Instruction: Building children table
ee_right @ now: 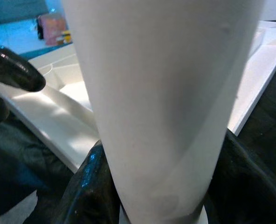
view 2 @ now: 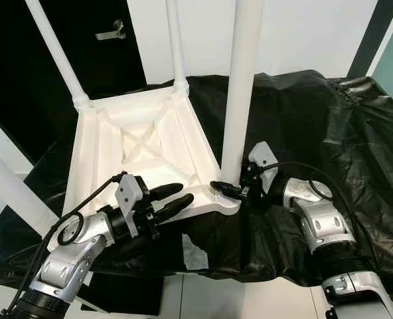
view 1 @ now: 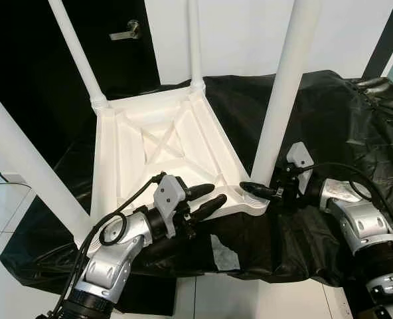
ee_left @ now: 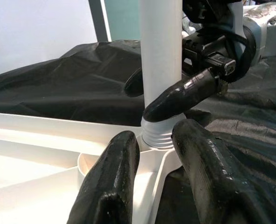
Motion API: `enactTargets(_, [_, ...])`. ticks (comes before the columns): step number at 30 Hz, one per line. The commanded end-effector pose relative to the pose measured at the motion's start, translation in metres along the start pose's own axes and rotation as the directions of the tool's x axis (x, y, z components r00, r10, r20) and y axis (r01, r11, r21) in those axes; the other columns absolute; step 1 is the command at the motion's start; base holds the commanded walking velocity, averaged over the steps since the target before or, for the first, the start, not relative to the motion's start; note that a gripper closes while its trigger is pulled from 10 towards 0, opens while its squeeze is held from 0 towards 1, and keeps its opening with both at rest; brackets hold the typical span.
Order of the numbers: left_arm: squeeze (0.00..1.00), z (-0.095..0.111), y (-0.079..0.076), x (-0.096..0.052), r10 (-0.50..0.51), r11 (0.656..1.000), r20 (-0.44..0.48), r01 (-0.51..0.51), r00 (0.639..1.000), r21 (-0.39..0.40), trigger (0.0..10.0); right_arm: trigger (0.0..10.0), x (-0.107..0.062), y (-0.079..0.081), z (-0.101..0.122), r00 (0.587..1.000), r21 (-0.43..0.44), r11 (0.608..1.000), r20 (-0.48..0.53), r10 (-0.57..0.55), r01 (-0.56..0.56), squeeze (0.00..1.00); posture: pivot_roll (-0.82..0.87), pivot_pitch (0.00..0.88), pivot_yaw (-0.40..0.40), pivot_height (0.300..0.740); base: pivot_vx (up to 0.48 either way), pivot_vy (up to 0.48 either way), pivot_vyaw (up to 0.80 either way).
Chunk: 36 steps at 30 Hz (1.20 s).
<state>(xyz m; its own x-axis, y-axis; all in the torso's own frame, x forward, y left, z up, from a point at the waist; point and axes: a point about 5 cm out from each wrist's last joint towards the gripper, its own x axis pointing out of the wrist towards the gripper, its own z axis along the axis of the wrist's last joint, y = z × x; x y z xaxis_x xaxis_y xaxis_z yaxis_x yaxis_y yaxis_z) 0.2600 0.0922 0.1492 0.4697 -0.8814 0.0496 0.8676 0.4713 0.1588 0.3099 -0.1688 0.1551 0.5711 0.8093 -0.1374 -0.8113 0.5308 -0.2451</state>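
You see the inverted white tabletop (view 1: 163, 149) on the black sheet (view 1: 342, 113) with four legs standing in its corners; the right gripper (view 1: 255, 191) clamps the near-right leg (view 1: 283, 100) at its threaded base, apparently still seating it, while the left gripper (view 1: 206, 198), fingers apart, holds nothing.

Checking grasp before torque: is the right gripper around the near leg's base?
Yes. In the left wrist view, the right gripper's fingers wrap the leg just above its threaded collar in the tabletop.
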Motion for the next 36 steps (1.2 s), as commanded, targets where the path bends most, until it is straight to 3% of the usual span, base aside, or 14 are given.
enactTargets(1, [0.00, 0.000, 0.002, 0.000, -0.004, 1.000, 0.003, 0.004, 1.000, 0.007, 10.0, 10.0, 0.007, 0.013, -0.009, 0.998, 0.058, 0.997, -0.010, -0.055, 0.055, 0.00, -0.05, 0.000, 0.050, 0.740, 0.000, 0.000, 0.00])
enactTargets(9, [0.00, 0.000, 0.003, 0.002, -0.008, 1.000, 0.003, 0.008, 1.000, 0.016, 10.0, 10.0, 0.021, 0.035, -0.017, 0.954, 0.119, 0.946, -0.034, -0.298, 0.300, 0.00, -0.06, 0.000, 0.052, 0.740, 0.000, 0.000, 0.00])
enactTargets(12, [0.00, 0.002, 0.004, 0.003, -0.009, 1.000, 0.006, 0.009, 1.000, 0.020, 10.0, 10.0, 0.029, 0.044, -0.020, 0.893, 0.178, 0.875, -0.072, -0.444, 0.450, 0.00, -0.06, 0.000, 0.048, 0.740, 0.000, 0.000, 0.00])
enactTargets(15, [0.00, 0.003, 0.005, 0.004, -0.008, 1.000, 0.007, 0.008, 1.000, 0.020, 10.0, 10.0, 0.030, 0.046, -0.020, 0.871, 0.180, 0.852, -0.087, -0.484, 0.491, 0.00, -0.06, 0.000, 0.048, 0.740, 0.000, 0.000, 0.00])
enactTargets(16, [0.00, 0.003, 0.006, 0.004, -0.004, 1.000, 0.007, 0.004, 1.000, 0.020, 10.0, 10.0, 0.032, 0.048, -0.021, 0.840, 0.180, 0.821, -0.101, -0.533, 0.542, 0.00, -0.06, 0.000, 0.051, 0.740, 0.000, 0.000, 0.00])
enactTargets(18, [0.00, 0.003, 0.006, 0.004, -0.004, 1.000, 0.007, 0.004, 1.000, 0.020, 10.0, 10.0, 0.032, 0.048, -0.021, 0.840, 0.180, 0.821, -0.101, -0.533, 0.542, 0.00, -0.06, 0.000, 0.051, 0.740, 0.000, 0.000, 0.00])
enactTargets(20, [0.00, 0.003, 0.006, 0.003, 0.002, 1.000, 0.007, -0.003, 1.000, 0.018, 10.0, 10.0, 0.036, 0.051, -0.022, 0.733, 0.206, 0.705, -0.138, -0.666, 0.679, 0.00, -0.05, 0.000, 0.054, 0.740, 0.000, 0.000, 0.00])
enactTargets(21, [0.00, 0.003, 0.006, 0.003, 0.002, 1.000, 0.007, -0.003, 1.000, 0.018, 10.0, 10.0, 0.036, 0.051, -0.022, 0.733, 0.206, 0.705, -0.138, -0.666, 0.679, 0.00, -0.05, 0.000, 0.054, 0.740, 0.000, 0.000, 0.00])
enactTargets(23, [0.00, 0.004, 0.005, 0.004, -0.001, 1.000, 0.005, 0.001, 1.000, 0.019, 10.0, 10.0, 0.038, 0.059, -0.023, 0.631, 0.256, 0.584, -0.177, -0.755, 0.771, 0.00, -0.05, 0.000, 0.062, 0.740, 0.000, 0.000, 0.00])
enactTargets(24, [0.00, 0.004, 0.005, 0.004, -0.001, 1.000, 0.005, 0.001, 1.000, 0.019, 10.0, 10.0, 0.038, 0.059, -0.023, 0.631, 0.256, 0.584, -0.177, -0.755, 0.771, 0.00, -0.05, 0.000, 0.062, 0.740, 0.000, 0.000, 0.00])
enactTargets(25, [0.00, 0.005, 0.004, 0.005, -0.007, 1.000, 0.006, 0.007, 1.000, 0.016, 10.0, 10.0, 0.036, 0.061, -0.024, 0.603, 0.278, 0.545, -0.198, -0.773, 0.791, 0.00, -0.05, 0.000, 0.061, 0.740, 0.000, 0.000, 0.00])
enactTargets(34, [0.00, 0.008, 0.007, 0.008, -0.011, 1.000, 0.015, 0.010, 1.000, 0.024, 10.0, 10.0, 0.043, 0.068, -0.011, 0.631, 0.266, 0.584, -0.144, -0.762, 0.767, 0.00, -0.06, 0.000, 0.051, 0.740, 0.000, 0.000, 0.00])
enactTargets(35, [0.00, 0.008, 0.006, 0.009, -0.010, 1.000, 0.016, 0.010, 1.000, 0.024, 10.0, 10.0, 0.043, 0.067, -0.010, 0.637, 0.270, 0.591, -0.134, -0.759, 0.761, 1.00, -0.06, 0.000, 0.051, 0.740, 0.000, 0.000, 0.00])
enactTargets(36, [0.00, 0.008, 0.006, 0.009, -0.010, 1.000, 0.016, 0.010, 1.000, 0.024, 10.0, 10.0, 0.043, 0.067, -0.010, 0.637, 0.270, 0.591, -0.134, -0.759, 0.761, 1.00, -0.06, 0.000, 0.051, 0.740, 0.000, 0.000, 0.00])
